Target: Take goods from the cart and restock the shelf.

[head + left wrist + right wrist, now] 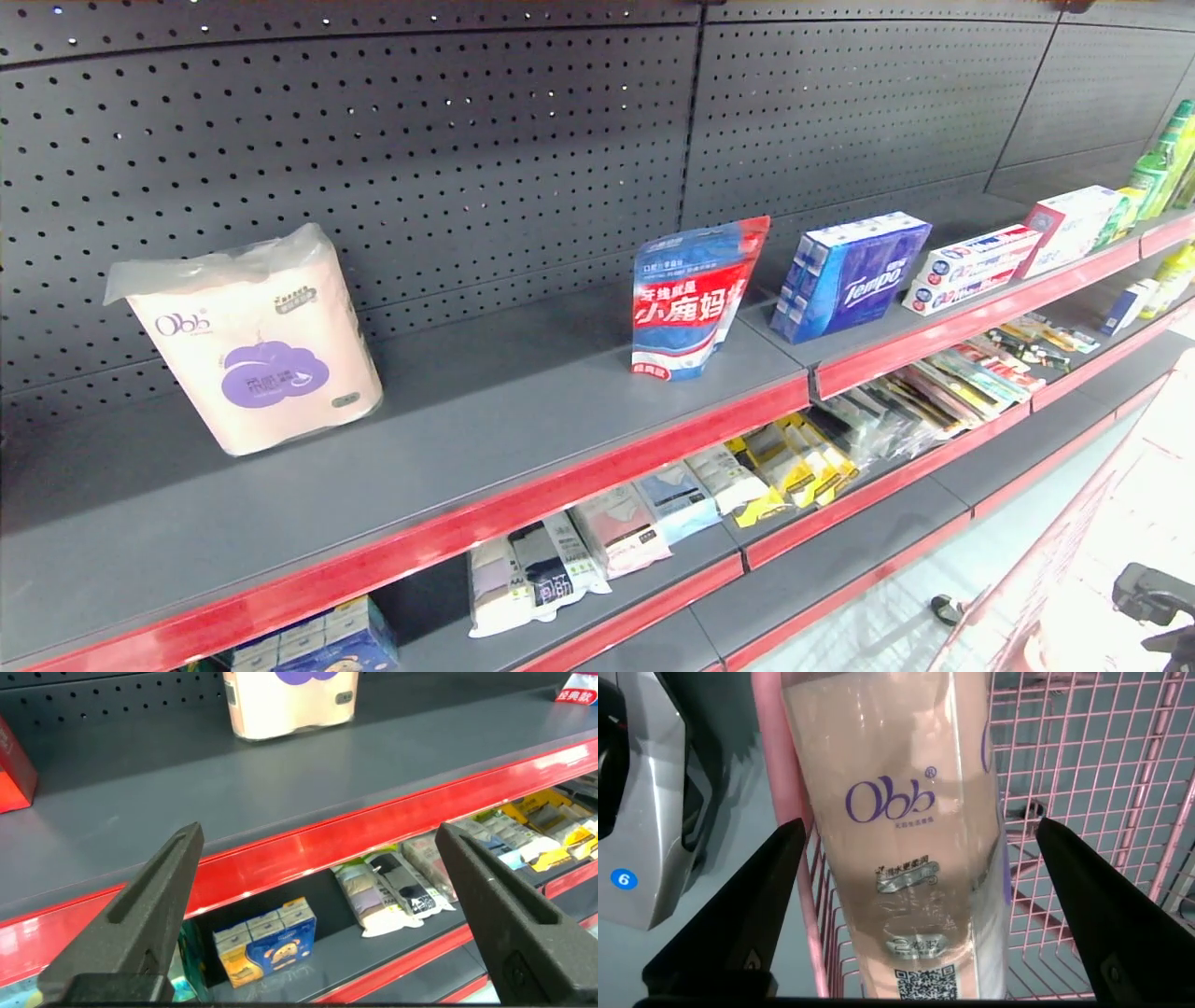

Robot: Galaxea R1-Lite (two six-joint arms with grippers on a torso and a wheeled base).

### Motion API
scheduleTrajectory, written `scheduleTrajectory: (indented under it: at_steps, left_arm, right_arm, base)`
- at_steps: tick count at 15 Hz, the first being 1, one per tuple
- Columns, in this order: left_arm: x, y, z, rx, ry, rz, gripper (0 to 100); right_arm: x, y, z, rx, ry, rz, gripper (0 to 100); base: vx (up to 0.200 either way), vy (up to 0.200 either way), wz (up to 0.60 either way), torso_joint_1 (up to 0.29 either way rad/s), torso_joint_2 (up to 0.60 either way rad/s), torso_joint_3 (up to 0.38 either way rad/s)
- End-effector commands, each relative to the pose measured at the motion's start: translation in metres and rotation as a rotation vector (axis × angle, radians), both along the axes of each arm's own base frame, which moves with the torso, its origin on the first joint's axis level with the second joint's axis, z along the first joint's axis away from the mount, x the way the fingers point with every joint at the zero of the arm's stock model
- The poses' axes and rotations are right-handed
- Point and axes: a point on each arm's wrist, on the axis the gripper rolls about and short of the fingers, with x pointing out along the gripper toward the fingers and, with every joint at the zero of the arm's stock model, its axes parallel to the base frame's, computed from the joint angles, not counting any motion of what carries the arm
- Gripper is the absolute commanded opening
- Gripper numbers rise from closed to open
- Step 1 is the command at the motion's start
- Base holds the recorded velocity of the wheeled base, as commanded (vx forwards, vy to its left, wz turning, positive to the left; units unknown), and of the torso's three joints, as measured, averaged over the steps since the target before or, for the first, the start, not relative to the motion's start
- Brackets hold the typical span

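The pale pink film-wrapped toilet-roll pack (896, 812) sits in the pink wire cart (1120, 784) between the right gripper's (917, 826) wide-open, empty fingers. It looks light, squashy and slick, so a firm squeeze across its middle suits. The left gripper's (318, 831) fingers gape empty before the grey shelf (280, 784).

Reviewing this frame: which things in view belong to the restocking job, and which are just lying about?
Job: toilet roll pack in the pink cart, between the open fingers of the right gripper; top shelf; matching pack standing on it; left gripper, open.
Lying about: red-and-blue pouch; blue tissue pack; toothpaste boxes; packets on the lower shelf.
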Motion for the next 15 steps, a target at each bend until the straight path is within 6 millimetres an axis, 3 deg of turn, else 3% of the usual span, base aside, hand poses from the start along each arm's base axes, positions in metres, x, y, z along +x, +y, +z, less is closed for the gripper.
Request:
scheduleTrajectory:
  at_steps: [1,6,15]
  left_arm:
    - [0.000,0.000,0.000,0.000,0.001,0.000,100]
    - [0.000,0.000,0.000,0.000,0.000,0.000,100]
    - [0.000,0.000,0.000,0.000,0.000,0.000,100]
  right_arm:
    - [0.000,-0.001,-0.012,0.040,0.023,-0.016,100]
    - [0.005,-0.010,-0.024,0.058,0.027,-0.012,100]
    - [0.024,-0.007,-0.033,0.065,0.023,0.045,100]
  base:
    - [0.000,0.000,0.00,0.000,0.00,0.000]
    - [0.000,0.000,0.00,0.000,0.00,0.000]
    - [0.000,0.000,0.00,0.000,0.00,0.000]
